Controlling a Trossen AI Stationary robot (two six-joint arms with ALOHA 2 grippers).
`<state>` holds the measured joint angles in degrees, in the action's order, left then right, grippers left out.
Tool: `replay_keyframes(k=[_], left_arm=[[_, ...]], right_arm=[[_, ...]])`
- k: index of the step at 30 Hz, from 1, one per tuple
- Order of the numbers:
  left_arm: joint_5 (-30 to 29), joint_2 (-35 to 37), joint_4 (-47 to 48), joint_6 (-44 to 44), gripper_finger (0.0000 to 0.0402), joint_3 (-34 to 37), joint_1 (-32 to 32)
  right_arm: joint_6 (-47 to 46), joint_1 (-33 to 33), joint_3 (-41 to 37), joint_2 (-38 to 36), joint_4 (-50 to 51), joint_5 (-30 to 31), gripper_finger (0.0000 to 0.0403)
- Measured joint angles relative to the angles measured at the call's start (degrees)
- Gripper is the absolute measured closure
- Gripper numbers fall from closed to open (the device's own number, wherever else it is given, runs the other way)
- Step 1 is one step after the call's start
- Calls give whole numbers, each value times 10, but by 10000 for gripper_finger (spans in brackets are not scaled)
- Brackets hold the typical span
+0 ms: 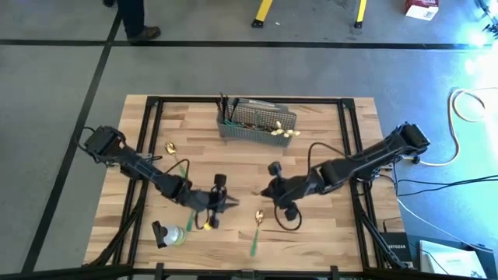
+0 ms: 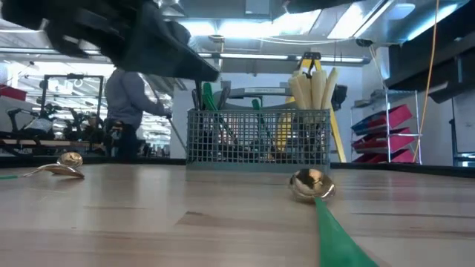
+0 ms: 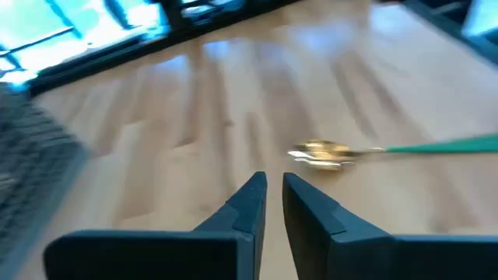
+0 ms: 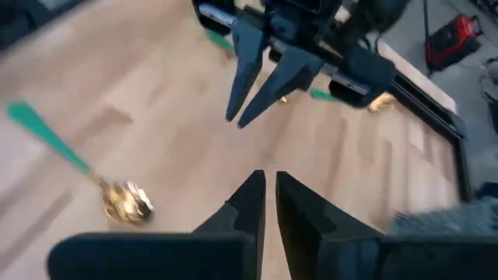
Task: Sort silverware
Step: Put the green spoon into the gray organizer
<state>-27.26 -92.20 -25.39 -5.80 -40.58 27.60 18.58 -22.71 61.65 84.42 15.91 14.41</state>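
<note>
- The left gripper (image 1: 232, 204) sits low and centre-left in the high view, its arm running in from the upper left; in its own wrist view its jaws are nearly closed, only a thin slit between them, and nothing is between them.
- The right gripper (image 1: 267, 191) is just right of centre in the high view, tips facing the left gripper, the two close but apart. Its wrist view shows its jaws clenched to a narrow gap and empty.
- A gold spoon (image 1: 259, 217) with a green handle (image 1: 254, 241) lies on the worktop (image 1: 327, 233) low in the high view, below and between the two grippers, bowl toward the middle and handle toward the bottom edge.
- The same spoon shows in the left wrist view, in the right wrist view, and right of centre in the low view.
- A second gold spoon (image 1: 170, 147) lies in the left part of the worktop, near the left arm; the low view shows it at far left.
- A grey mesh basket (image 1: 257, 123) stands at the top centre of the worktop. Dark pieces (image 1: 226, 109) stand upright at its left end and cream handles (image 1: 285, 132) at its right end.
- Another green handle (image 1: 180, 174) lies beside the left arm.
- A person (image 2: 128, 104) stands behind the worktop at the left of the low view.
</note>
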Motion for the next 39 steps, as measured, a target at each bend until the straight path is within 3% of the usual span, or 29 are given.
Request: replay_keyframes(k=[6,12,18,27,31,39], left_arm=[[1,-6,10,45,383,0,39],[1,-13,23,86,384,1,59],[14,-13,24,88,384,1,67],[35,-13,39,100,384,1,67],[36,-13,39,102,384,1,66],[35,-13,38,100,384,1,62]], right_arm=[[72,-13,0,69,-44,-61,372],[80,-3,24,133,-54,-171,308],[170,-11,34,176,-53,-260,267],[265,-9,109,246,-11,-275,265],[269,-9,132,275,27,-308,265],[301,-4,152,319,37,-318,265]])
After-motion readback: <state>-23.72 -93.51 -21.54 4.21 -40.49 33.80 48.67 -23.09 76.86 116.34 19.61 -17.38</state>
